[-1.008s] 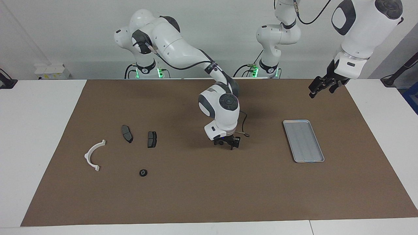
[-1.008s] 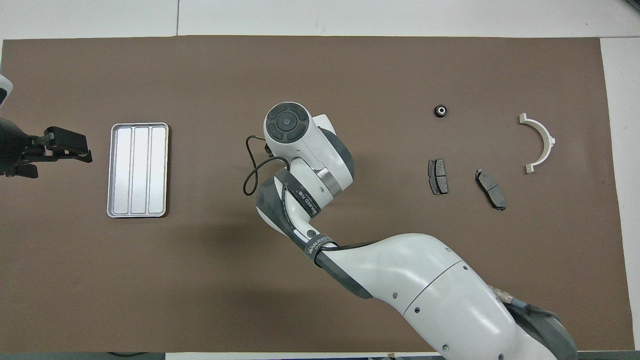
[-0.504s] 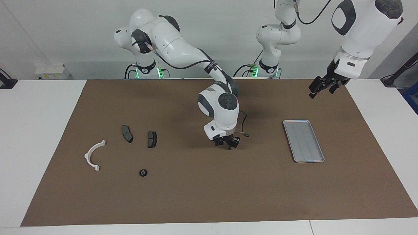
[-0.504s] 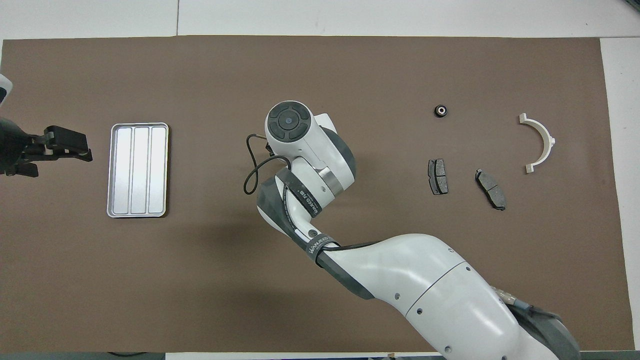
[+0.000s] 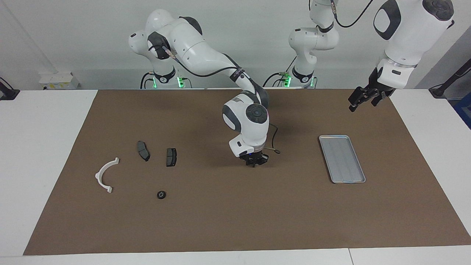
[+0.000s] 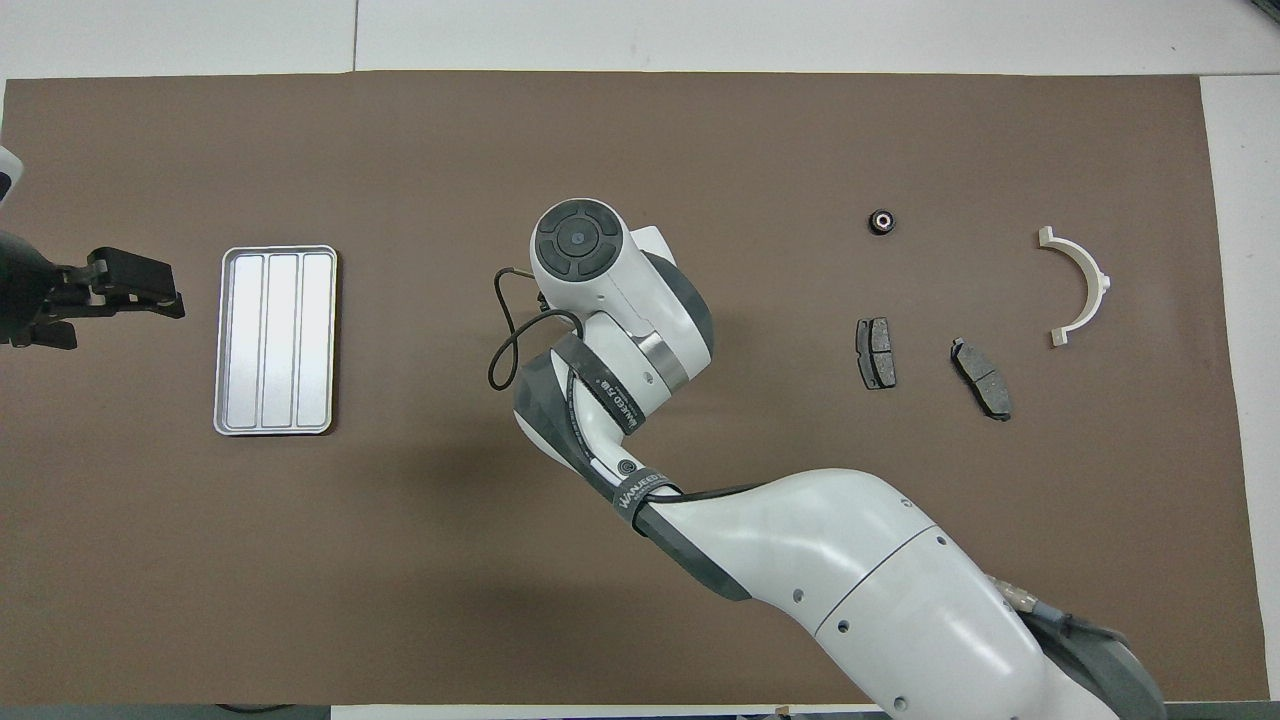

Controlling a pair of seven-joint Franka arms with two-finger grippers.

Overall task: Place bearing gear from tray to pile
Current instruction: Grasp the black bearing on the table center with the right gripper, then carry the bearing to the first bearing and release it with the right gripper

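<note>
The bearing gear (image 5: 161,194) (image 6: 881,221), a small black ring, lies on the brown mat by the pile, farther from the robots than the two dark brake pads (image 5: 143,150) (image 5: 171,156). The pile's white bracket (image 5: 106,175) (image 6: 1078,286) lies beside them. The silver tray (image 5: 342,158) (image 6: 276,340) holds nothing. My right gripper (image 5: 254,162) hangs low over the middle of the mat, still closing, on nothing; in the overhead view its own wrist hides it. My left gripper (image 5: 362,98) (image 6: 140,290) waits raised and open, over the mat at the left arm's end, beside the tray.
The brown mat (image 5: 235,221) covers most of the white table. A thin black cable (image 5: 274,141) loops off the right wrist. The right arm's white links (image 6: 850,560) span the mat from the robots' edge to its middle.
The right gripper's fingers have drawn together and the hand has stayed low over the mat's middle. The left arm, the gear and the tray have not moved.
</note>
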